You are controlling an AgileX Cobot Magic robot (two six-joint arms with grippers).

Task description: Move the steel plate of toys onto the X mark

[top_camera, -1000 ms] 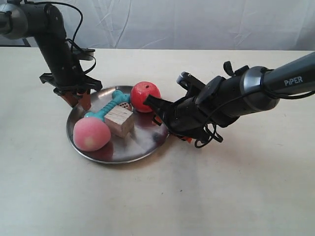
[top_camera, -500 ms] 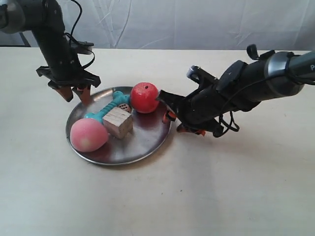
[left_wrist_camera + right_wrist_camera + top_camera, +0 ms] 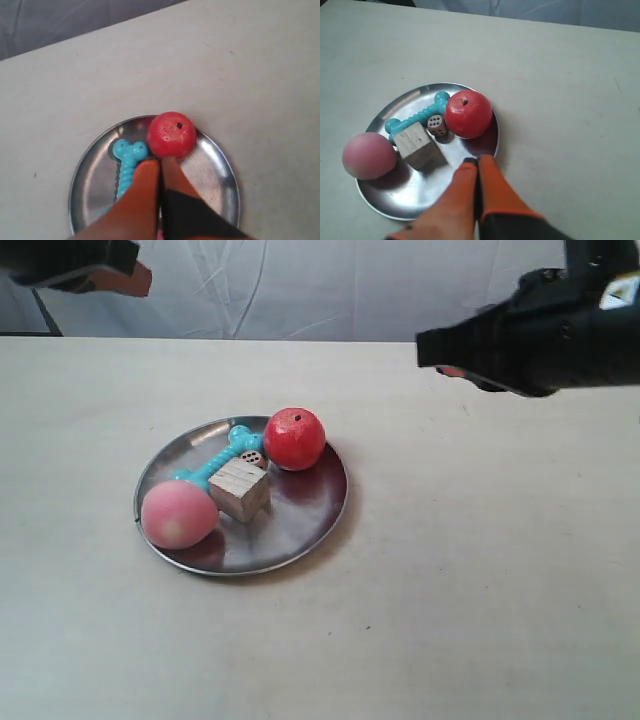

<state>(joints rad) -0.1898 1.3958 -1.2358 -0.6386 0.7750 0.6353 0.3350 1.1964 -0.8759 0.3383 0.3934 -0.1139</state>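
Note:
The steel plate rests flat on the table left of centre. It holds a red apple, a pink peach, a teal bone, a wooden cube and a spotted die. Both arms are raised well above the table and touch nothing. My left gripper is shut and empty, high up at the exterior view's top left, well clear of the plate. My right gripper is shut and empty high up, off to the right of the plate. No X mark shows in any view.
The arm at the exterior view's left sits at the top left corner, and the arm at the exterior view's right at the top right. A wrinkled white backdrop closes the table's far edge. Pale tabletop surrounds the plate.
Both arms have left the plate's rim and risen to the top corners of the exterior view. The plate and toys stay where they were half a second ago.

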